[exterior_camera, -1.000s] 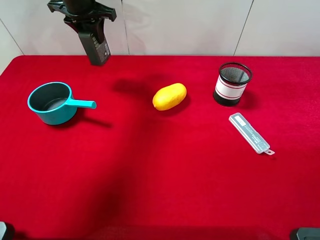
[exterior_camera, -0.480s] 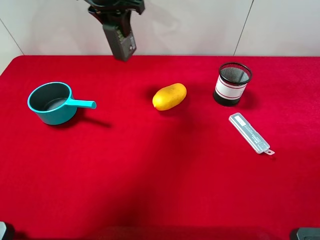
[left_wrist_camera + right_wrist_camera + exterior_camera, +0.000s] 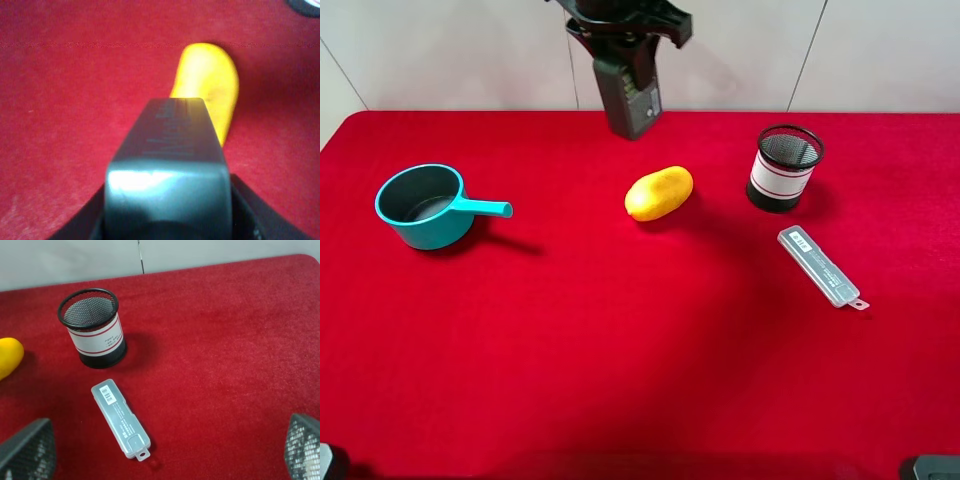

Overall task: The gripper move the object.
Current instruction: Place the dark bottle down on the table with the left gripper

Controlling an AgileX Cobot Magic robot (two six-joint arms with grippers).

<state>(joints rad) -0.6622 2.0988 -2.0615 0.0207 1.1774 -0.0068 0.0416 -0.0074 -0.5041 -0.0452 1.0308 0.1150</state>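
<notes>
My left gripper (image 3: 622, 22) is shut on the object, a dark grey rectangular bottle (image 3: 629, 98), and holds it in the air over the back of the red table, just behind and left of a yellow fruit (image 3: 659, 193). In the left wrist view the bottle (image 3: 170, 165) fills the lower middle between the black fingers (image 3: 82, 225), with the yellow fruit (image 3: 210, 87) beyond it. Its pump top is hidden. My right gripper (image 3: 167, 447) is open and empty, above the cloth near the flat case (image 3: 120, 417).
A teal ladle cup (image 3: 425, 205) sits at the left. A black mesh cup (image 3: 784, 167) with a white band stands at the back right, with a flat grey translucent case (image 3: 820, 266) in front of it. The red cloth (image 3: 620, 350) covers the table.
My left gripper has carried the bottle to the right along the back of the table, from above the teal cup's side to behind the yellow fruit. Nothing on the table moved.
</notes>
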